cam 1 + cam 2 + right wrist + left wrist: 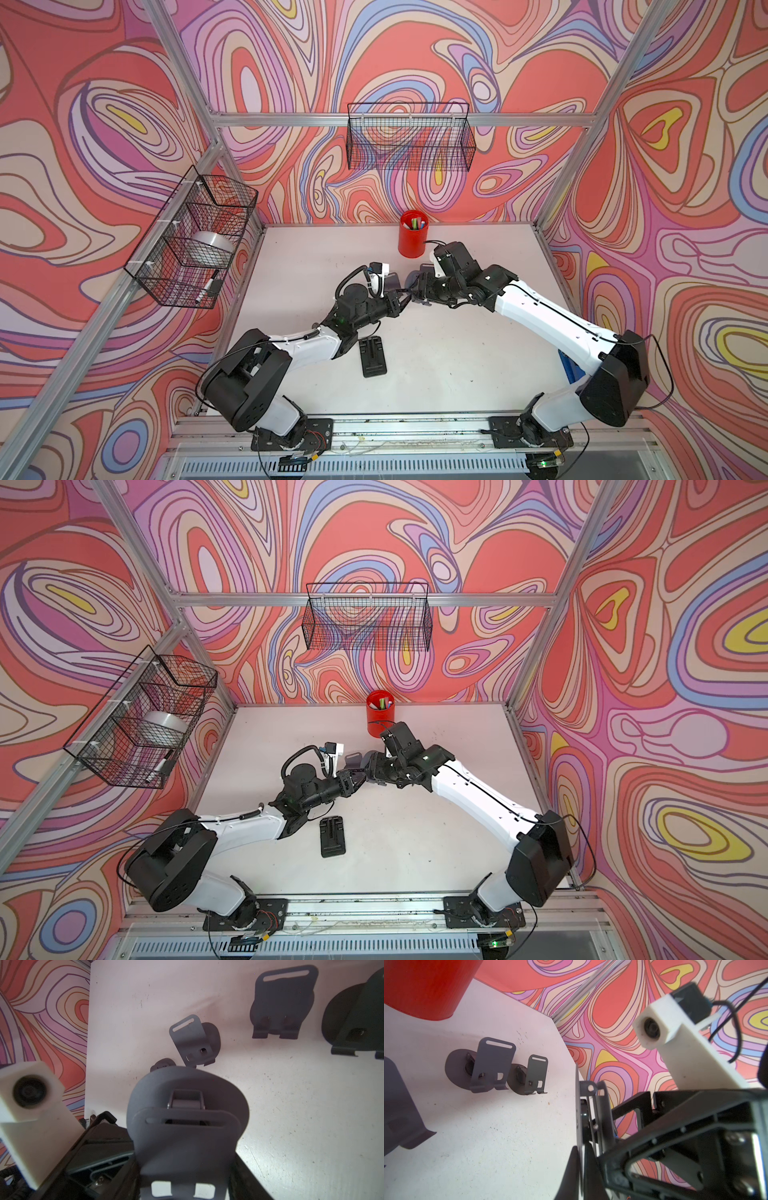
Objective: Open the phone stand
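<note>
A grey phone stand [187, 1136] hangs above the middle of the table between both arms. It has a round base and a slotted plate folded close against it. My right gripper [186, 1165] is shut on the plate's two side edges. In the left wrist view the phone stand [578, 1105] appears edge-on, and my left gripper [582, 1147] is shut on its thin plate. In both top views the left gripper [401, 301] [355, 780] and the right gripper [417, 291] [372, 771] meet tip to tip and hide most of the stand.
Other grey stands [483, 1068] [529, 1076] [282, 1003] sit unfolded on the table behind the grippers. A black folded stand [372, 356] lies flat near the left arm. A red pen cup [412, 233] stands at the back. Wire baskets [409, 137] [195, 241] hang on the walls.
</note>
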